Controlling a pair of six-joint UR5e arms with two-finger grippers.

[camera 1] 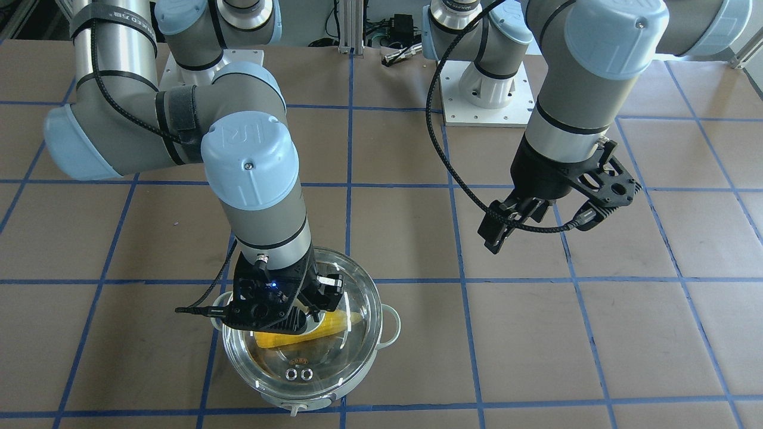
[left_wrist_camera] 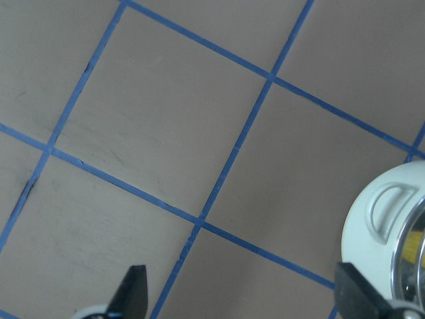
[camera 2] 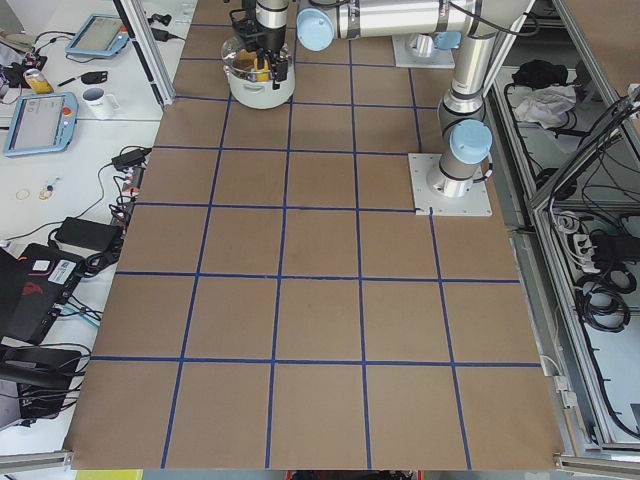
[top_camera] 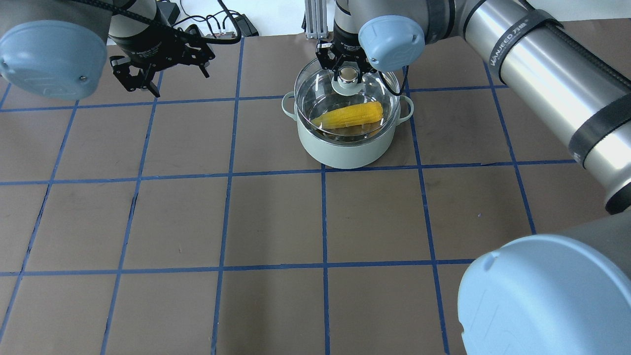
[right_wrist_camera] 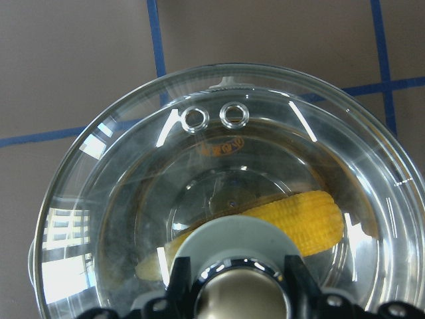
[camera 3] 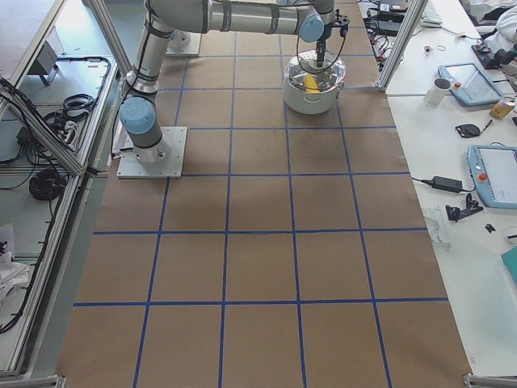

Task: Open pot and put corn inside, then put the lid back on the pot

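The pale mint-white pot (top_camera: pixel 345 153) stands at the far middle of the table, with the yellow corn (top_camera: pixel 352 115) lying inside. The clear glass lid (top_camera: pixel 315 93) covers the pot's mouth; I cannot tell if it rests on the rim or hangs just above. My right gripper (top_camera: pixel 348 74) is shut on the lid's metal knob (right_wrist_camera: pixel 242 296), fingers on both sides. The corn (right_wrist_camera: pixel 299 219) and the two vent rings (right_wrist_camera: pixel 216 116) show through the glass. My left gripper (top_camera: pixel 167 79) is open and empty, above the table to the pot's left, apart from it.
The pot's side handle (left_wrist_camera: pixel 388 206) shows at the right edge of the left wrist view, past my open left gripper (left_wrist_camera: pixel 242 292). Brown table with blue tape grid (top_camera: pixel 276 217). Cables and aluminium posts (top_camera: pixel 315 19) stand behind the pot at the far edge.
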